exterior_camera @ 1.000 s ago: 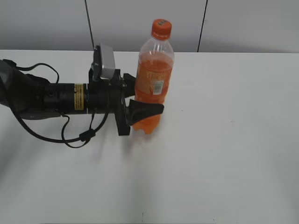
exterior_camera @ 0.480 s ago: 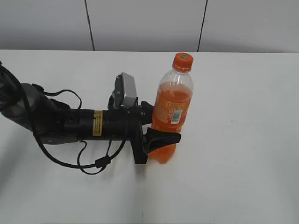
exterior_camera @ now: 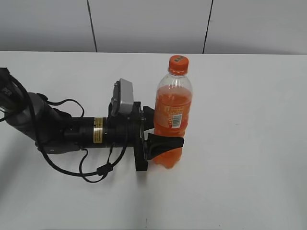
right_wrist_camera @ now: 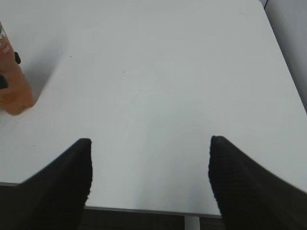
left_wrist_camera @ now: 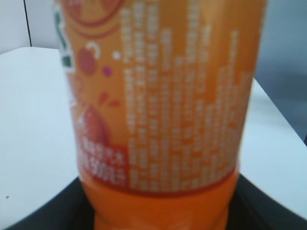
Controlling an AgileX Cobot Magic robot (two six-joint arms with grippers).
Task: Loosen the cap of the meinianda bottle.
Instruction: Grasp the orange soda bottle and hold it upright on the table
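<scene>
The meinianda bottle [exterior_camera: 172, 112] stands upright on the white table [exterior_camera: 240, 143], clear plastic with orange liquid and an orange label bearing a white barcode patch. Its orange cap [exterior_camera: 178, 63] sits on top, untouched. My left gripper [exterior_camera: 160, 130] reaches in level from the left and is shut on the bottle's lower body, one finger [exterior_camera: 165, 143] in front and one behind. The left wrist view is filled by the blurred label [left_wrist_camera: 182, 110], with dark fingers [left_wrist_camera: 43, 215] at both lower corners. My right gripper [right_wrist_camera: 149, 160] is open over bare table; the bottle's base [right_wrist_camera: 13, 93] shows at the left edge.
The left arm's black body and looping cables [exterior_camera: 72, 139] lie across the table's left side. A grey panelled wall [exterior_camera: 144, 24] runs behind the table. In the right wrist view the table's near edge [right_wrist_camera: 144, 209] lies just under the fingers, and its side edge [right_wrist_camera: 288, 72] runs at the right.
My left gripper has lowered the bottle onto the table while moving it to the right, then slightly back to the left. The grip has stayed the same.
</scene>
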